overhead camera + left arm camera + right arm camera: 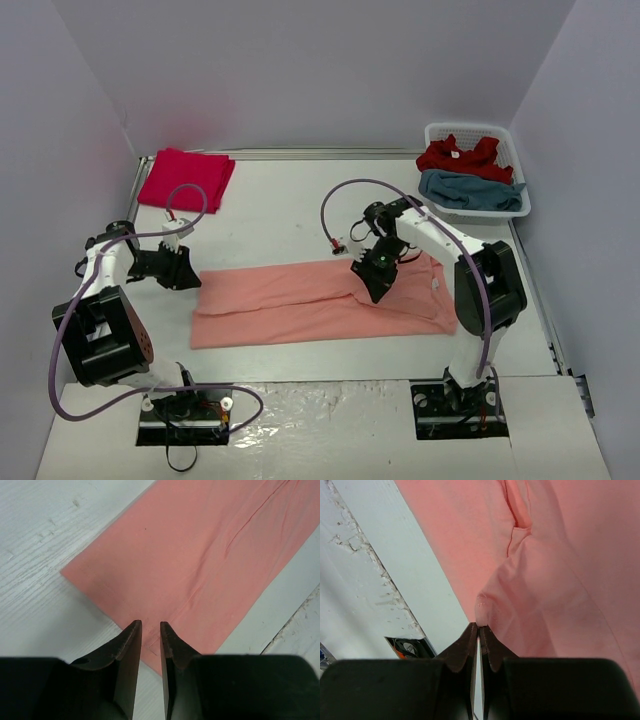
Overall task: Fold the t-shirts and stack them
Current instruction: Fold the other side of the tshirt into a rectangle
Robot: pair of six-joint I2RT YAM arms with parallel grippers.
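Fingers (465,652) of your right gripper (479,626) are pressed together on a small peak of the salmon-orange soft cloth t-shirt (300,305), at an edge of the cloth near a sleeve seam. Your left gripper (150,625) has its black fingers (127,650) a narrow gap apart with nothing between them. Its tips hang just over the hem at the other end of the shirt.

This shirt lies on the white painted table (290,215) as a long band between the two arms; I judge it is folded lengthwise once. A folded crimson red t-shirt (186,178) rests at the far left, well apart. The white plastic slotted basket (470,127) at the far right holds a crumpled crimson red t-shirt (460,157) on a dusty teal-blue t-shirt (470,190).

You should expect the cloth to be light and limp, with no stiffness of its own. A one-point pinch will only raise a tent, and the rest will drag and wrinkle. I would take hold at both ends of the same edge, gripping all layers together. A shallow grip may let the thin hem slip out, or may catch only the top layer.
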